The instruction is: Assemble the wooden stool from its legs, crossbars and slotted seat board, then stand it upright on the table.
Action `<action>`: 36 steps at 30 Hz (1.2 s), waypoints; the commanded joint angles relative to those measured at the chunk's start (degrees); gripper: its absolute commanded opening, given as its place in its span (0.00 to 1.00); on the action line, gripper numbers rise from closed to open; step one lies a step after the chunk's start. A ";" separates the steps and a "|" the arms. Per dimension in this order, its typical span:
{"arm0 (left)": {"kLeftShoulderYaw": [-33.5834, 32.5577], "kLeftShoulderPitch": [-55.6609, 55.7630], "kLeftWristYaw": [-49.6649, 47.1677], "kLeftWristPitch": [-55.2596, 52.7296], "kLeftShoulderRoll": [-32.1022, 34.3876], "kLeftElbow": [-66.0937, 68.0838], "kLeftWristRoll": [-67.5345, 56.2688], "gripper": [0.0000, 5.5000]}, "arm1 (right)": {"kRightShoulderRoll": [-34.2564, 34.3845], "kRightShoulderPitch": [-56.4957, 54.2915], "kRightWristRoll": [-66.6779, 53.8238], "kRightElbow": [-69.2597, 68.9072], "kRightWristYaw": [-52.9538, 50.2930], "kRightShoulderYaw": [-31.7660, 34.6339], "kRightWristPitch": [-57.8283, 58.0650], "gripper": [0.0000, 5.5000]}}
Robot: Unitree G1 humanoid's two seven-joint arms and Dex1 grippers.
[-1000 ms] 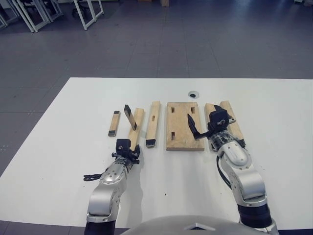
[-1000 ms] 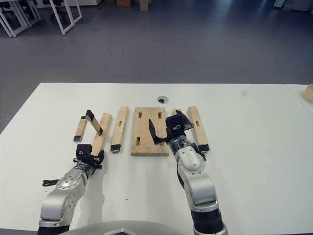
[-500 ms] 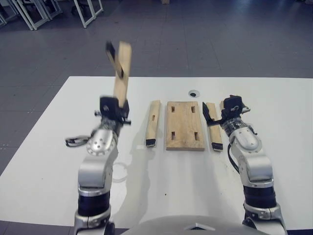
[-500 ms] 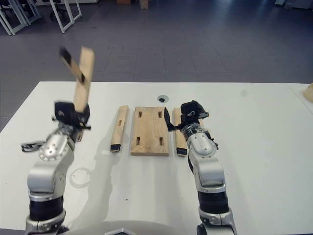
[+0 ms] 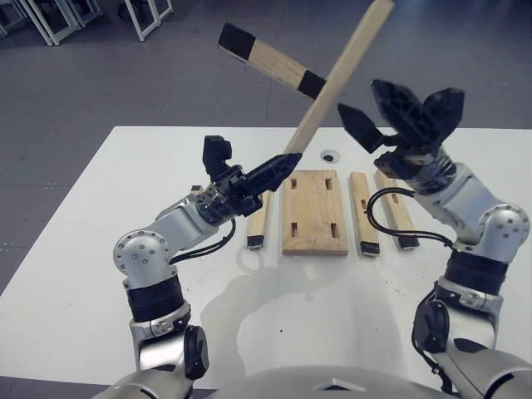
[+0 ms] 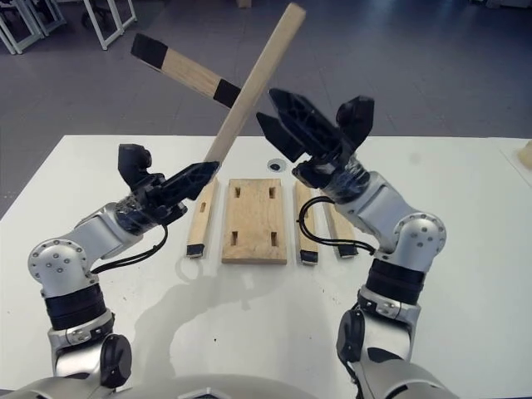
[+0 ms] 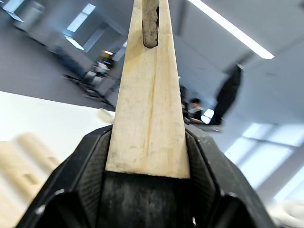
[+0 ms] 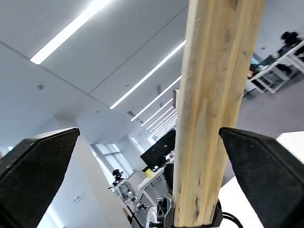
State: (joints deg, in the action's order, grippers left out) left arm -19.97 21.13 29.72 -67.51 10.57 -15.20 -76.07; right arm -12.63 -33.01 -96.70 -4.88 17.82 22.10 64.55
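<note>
The left gripper (image 5: pixel 285 163) is clamped tight on the bottom end of a wooden leg (image 5: pixel 337 75), which slants up from it, high over the table (image 5: pixel 100 216). A crossbar (image 5: pixel 268 62) is plugged into one side of the leg above that gripper. The right gripper (image 5: pixel 359 98) is spread wide and holds nothing, just beside the leg. Below both grippers, the seat board (image 5: pixel 314 212) lies flat among three loose legs (image 5: pixel 258 220).
</note>
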 commanded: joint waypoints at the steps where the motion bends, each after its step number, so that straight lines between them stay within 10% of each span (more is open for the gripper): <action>1: 2.32 0.21 0.27 -0.78 2.38 -0.15 -3.28 0.37 | -1.84 -0.23 -5.19 0.07 -3.42 -2.88 -0.58 1.00; 7: 6.29 -0.83 -1.38 1.31 1.93 -1.28 -4.83 0.37 | -2.64 1.33 -7.84 -1.55 -5.57 -7.63 -2.59 1.00; 21: 8.86 -2.81 3.31 2.37 9.88 0.90 -3.21 0.37 | -10.93 0.38 -10.74 -1.02 0.87 -12.67 -0.51 0.51; 27: 10.59 -3.85 3.75 3.60 10.00 -0.08 -2.02 0.37 | -10.96 0.98 -8.01 -0.42 1.89 -13.47 -1.78 0.44; 36: 0.23 1.01 2.18 7.13 15.37 7.47 -9.67 0.69 | -14.31 2.95 0.02 2.40 5.79 -11.17 -2.48 0.37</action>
State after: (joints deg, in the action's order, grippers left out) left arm -17.31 19.54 32.49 -61.58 23.48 -10.04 -85.17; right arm -25.49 -30.16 -97.99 -2.91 22.45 9.89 62.34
